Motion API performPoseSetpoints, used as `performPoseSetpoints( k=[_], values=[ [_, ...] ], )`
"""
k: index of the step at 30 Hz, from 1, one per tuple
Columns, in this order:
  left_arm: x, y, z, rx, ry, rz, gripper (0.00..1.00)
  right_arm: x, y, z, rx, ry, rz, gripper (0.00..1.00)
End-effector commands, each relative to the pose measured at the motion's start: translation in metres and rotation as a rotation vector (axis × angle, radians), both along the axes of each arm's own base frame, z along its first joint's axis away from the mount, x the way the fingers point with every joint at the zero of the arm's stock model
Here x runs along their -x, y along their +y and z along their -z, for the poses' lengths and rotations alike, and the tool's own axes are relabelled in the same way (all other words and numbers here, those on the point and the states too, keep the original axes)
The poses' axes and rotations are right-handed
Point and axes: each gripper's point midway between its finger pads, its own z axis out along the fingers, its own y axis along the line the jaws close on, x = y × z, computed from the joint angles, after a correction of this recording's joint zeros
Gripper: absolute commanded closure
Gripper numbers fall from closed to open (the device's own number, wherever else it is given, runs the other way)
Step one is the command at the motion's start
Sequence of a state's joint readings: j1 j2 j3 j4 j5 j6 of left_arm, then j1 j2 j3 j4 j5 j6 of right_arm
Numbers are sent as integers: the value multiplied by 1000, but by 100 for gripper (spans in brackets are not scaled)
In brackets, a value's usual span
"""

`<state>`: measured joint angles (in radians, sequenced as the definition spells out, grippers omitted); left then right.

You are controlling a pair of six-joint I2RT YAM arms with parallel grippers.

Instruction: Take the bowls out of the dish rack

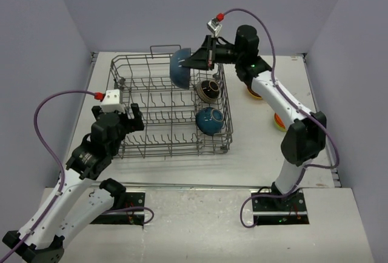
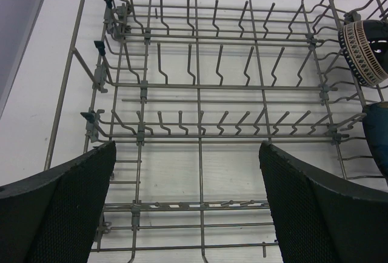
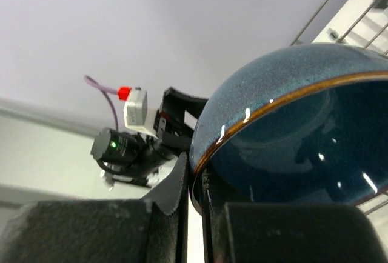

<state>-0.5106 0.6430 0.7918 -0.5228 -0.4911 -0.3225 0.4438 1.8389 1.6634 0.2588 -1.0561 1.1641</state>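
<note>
Right gripper [image 1: 205,57] clamps the blue bowl [image 1: 180,68] by its rim, raised above the dish rack [image 1: 159,131] for lift-out clearance. Left gripper [image 1: 123,117] hangs released at the rack's near-left corner. 1 patterned bowl [image 1: 208,90] and 1 dark bowl [image 1: 210,121] sit inside.

One dish rack [image 1: 157,134] is standing in view. I am counting five bowls. One blue bowl [image 1: 180,68] is hanging over the rack. Two are sitting inside it, a patterned black bowl [image 1: 208,91] and a dark blue bowl [image 1: 210,122]. Two are lying outside, an orange bowl [image 1: 252,94] and a yellowish bowl [image 1: 279,122]; the right arm [image 1: 285,102] is covering these, perhaps hiding more. Two arms are showing, counting the left arm [image 1: 79,178], and two grippers, the left gripper [image 2: 188,154] and the right gripper [image 3: 197,181].
</note>
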Motion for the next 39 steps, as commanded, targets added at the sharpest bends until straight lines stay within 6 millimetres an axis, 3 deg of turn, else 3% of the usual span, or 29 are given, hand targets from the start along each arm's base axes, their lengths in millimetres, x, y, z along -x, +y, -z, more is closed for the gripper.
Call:
performPoseSetpoints(
  k=[1, 2, 4, 5, 7, 8, 9, 10, 11, 12, 15, 19, 21, 25, 35, 39],
  values=[
    [-4, 6, -9, 19, -42, -42, 0, 26, -49, -98, 20, -303, 186, 100],
    [-4, 6, -10, 20, -46, -43, 0, 19, -59, -109, 46, -334, 287, 100],
    [-3, 8, -11, 21, -48, -49, 0, 23, -88, -113, 136, -363, 410, 100],
    [-3, 8, -12, 24, -52, -49, 0, 8, -110, -117, 196, -373, 574, 100],
    [-2, 8, -12, 24, -54, -51, 0, 13, -146, -103, 367, -376, 737, 100],
    [-2, 8, -12, 24, -54, -49, 0, 1, -175, -93, 477, -377, 890, 100],
    [-2, 8, -12, 23, -52, -51, 0, 5, -190, -77, 564, -342, 932, 100],
    [-2, 8, -12, 25, -55, -49, 0, 14, -207, -76, 599, -344, 988, 100],
    [-2, 8, -12, 26, -56, -48, 0, 13, -226, -51, 715, -307, 1049, 100],
    [-3, 7, -13, 28, -57, -47, 0, 19, -236, -45, 755, -303, 1071, 100],
    [-3, 7, -12, 26, -54, -43, 0, 30, -256, 13, 954, -206, 1054, 100],
    [-3, 6, -13, 28, -56, -40, 0, 46, -271, 68, 1114, -114, 1006, 100],
    [-3, 5, -13, 28, -55, -36, 0, 49, -272, 86, 1145, -88, 990, 100],
    [-3, 5, -13, 29, -55, -31, 0, 53, -270, 147, 1237, 19, 907, 100],
    [-2, 4, -13, 30, -57, -26, 0, 54, -263, 244, 1379, 186, 820, 100],
    [-2, 5, -14, 30, -59, -27, 0, 59, -259, 267, 1432, 218, 790, 100]
  ],
)
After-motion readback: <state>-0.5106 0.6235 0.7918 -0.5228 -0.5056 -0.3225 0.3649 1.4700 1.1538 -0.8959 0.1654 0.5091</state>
